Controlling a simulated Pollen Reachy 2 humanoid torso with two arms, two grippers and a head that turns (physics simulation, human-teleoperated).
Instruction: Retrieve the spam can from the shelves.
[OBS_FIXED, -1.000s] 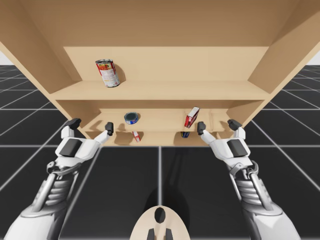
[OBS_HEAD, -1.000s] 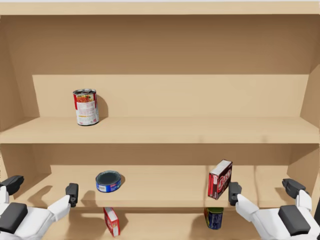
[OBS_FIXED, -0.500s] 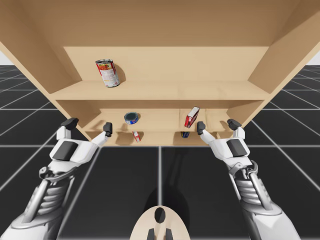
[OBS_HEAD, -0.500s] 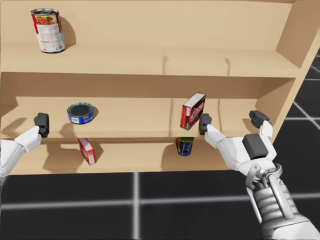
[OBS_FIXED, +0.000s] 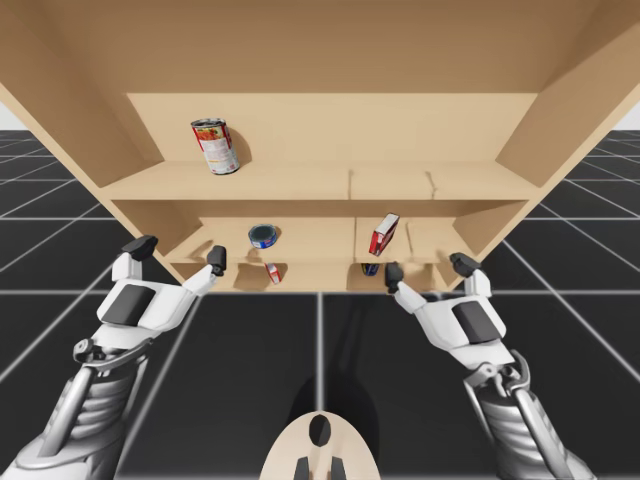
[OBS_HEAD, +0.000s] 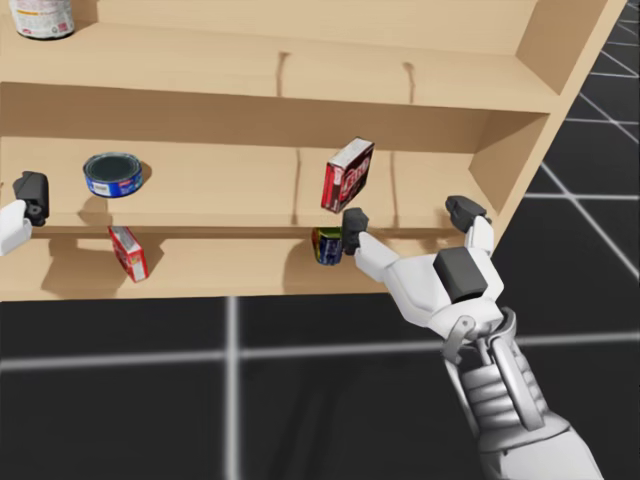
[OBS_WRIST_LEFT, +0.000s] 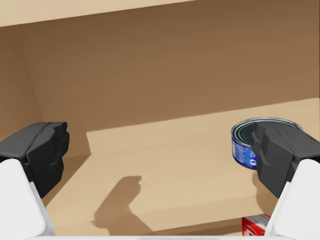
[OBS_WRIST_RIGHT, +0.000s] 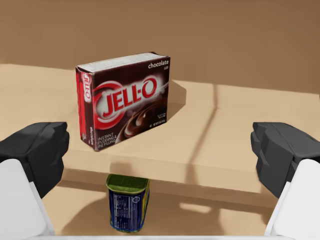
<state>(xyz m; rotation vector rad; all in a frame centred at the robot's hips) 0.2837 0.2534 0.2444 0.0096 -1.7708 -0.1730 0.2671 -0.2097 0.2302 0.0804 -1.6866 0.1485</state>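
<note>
Head view: released right claw partly hides the blue rectangular can

Wore glossy white casings on the left gripper and the right gripper, each with a dark grey rectangular panel set into the back of the hand. Ended every white finger in a blocky, matte black pad. Bared grey ribbed coils ringed by thin metal rods and a steel loop at the wrists, then smooth silver-white forearm shells below.
</note>
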